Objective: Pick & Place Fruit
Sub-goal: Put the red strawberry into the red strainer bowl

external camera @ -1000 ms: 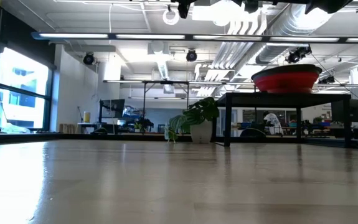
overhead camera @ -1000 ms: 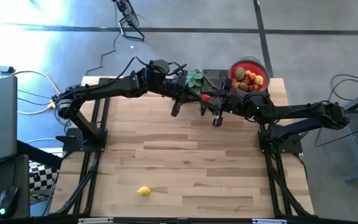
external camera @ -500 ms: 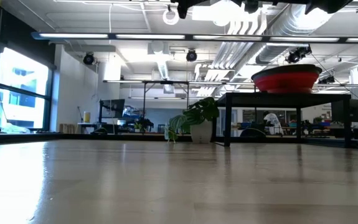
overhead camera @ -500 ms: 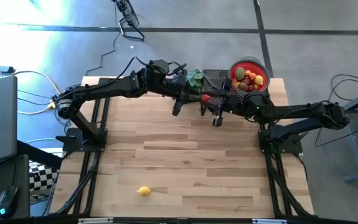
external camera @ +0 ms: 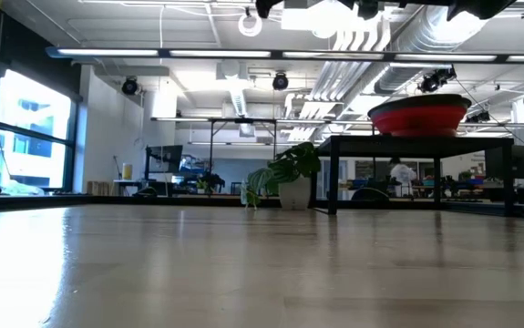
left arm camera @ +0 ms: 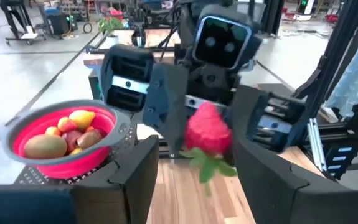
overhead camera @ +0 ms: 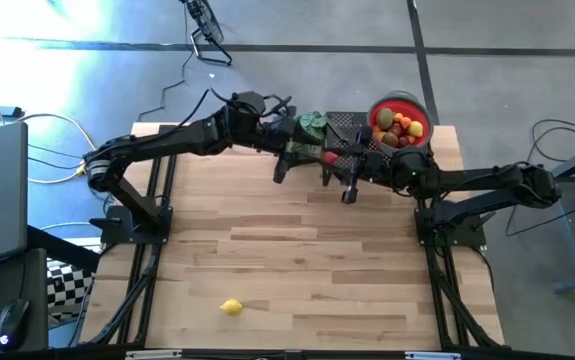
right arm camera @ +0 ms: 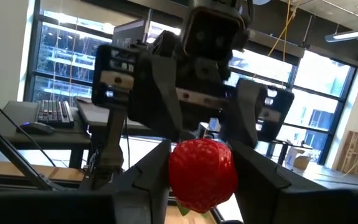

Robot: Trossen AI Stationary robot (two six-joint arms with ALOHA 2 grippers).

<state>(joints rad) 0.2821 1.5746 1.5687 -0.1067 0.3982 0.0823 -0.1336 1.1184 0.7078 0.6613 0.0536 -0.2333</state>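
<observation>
A red toy strawberry [right arm camera: 202, 174] hangs in the air over the table's far middle, and shows small in the high view [overhead camera: 330, 157]. My right gripper [right arm camera: 202, 186] comes from the table's right and is shut on it. My left gripper [left arm camera: 197, 168] faces it from the left, open. Its fingers stand on either side of the strawberry [left arm camera: 208, 132] without touching it. The red bowl [overhead camera: 399, 122] holds several fruits and stands on a black stand [overhead camera: 347, 125] at the far right. A yellow lemon [overhead camera: 231, 307] lies near the table's front edge. My right gripper pinches the strawberry's two sides [right arm camera: 174, 171] between its two fingers [right arm camera: 147, 180]. The fingers come about level from the table's right. The strawberry is lifted clear of the table, its green leaf cap [left arm camera: 211, 167] pointing down.
A green leafy plant [overhead camera: 313, 125] stands just behind the two grippers at the far edge, left of the black stand. The wooden table top [overhead camera: 297, 260] lies bare between the grippers and the lemon. The arms' base frames run along both sides.
</observation>
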